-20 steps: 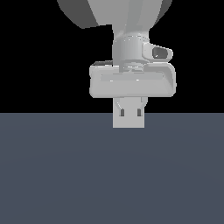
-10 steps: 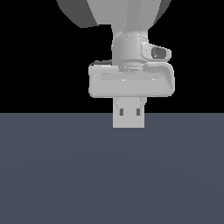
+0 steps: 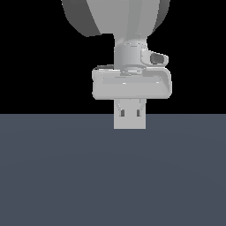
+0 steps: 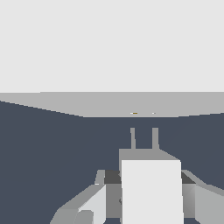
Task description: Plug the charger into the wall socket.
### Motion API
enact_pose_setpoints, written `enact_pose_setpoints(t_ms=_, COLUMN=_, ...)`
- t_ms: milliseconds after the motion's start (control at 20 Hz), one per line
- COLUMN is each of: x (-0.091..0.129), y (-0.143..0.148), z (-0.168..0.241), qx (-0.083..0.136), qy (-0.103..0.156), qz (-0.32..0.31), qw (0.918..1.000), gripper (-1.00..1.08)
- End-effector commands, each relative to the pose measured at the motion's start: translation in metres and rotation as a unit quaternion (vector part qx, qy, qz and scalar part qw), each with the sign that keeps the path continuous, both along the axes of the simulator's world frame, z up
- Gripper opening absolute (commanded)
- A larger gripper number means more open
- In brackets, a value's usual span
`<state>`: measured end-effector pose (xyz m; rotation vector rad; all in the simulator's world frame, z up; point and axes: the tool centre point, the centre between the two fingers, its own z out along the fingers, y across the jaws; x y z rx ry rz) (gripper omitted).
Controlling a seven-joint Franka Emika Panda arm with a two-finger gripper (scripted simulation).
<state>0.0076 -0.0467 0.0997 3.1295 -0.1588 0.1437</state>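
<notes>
A dark blue-grey floor [image 3: 57, 176] fills the lower half of the exterior view under a black backdrop, while the Panda arm [image 3: 114, 17] drops in from the top centre, its broad pale wrist housing spanning the middle of the frame. In the wrist view, the wall socket [image 4: 112, 48] dominates as a flat, light grey panel covering the whole upper part of the picture, with a darker grey band along its lower edge, where two tiny marks, one orange-tinted, sit close together just right of centre. Below the wrist housing in the exterior view, the gripper [image 3: 129, 115] points straight down at frame centre, its jaws drawn in on the charger [image 3: 129, 121], and the wall socket is a small pale block that hangs right at the line where floor meets backdrop. The wrist view shows that same charger [image 4: 151, 188] as a bright white box at lower centre-right, clamped from both sides by the grey fingers [image 4: 94, 203], which press against its flanks. Two slim grey prongs [image 4: 132, 139] rise from the charger's far end, aimed at the socket's twin marks and lined up almost directly beneath them; a strip of dark floor shows between the prong tips and the panel, so the two stand apart.
</notes>
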Motion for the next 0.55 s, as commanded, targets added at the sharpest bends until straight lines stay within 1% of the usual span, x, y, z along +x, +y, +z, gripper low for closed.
enact_pose_setpoints(t_ms=0, x=0.009, y=-0.001, z=0.000, qx=0.000, qy=0.000, qz=0.000, qw=1.0000, gripper=-1.00)
enact_pose_setpoints(t_ms=250, x=0.022, y=-0.002, z=0.000, qx=0.000, qy=0.000, qz=0.000, qw=1.0000, gripper=-1.00)
enact_pose_setpoints(t_ms=500, x=0.026, y=-0.002, z=0.000, qx=0.000, qy=0.000, qz=0.000, qw=1.0000, gripper=-1.00)
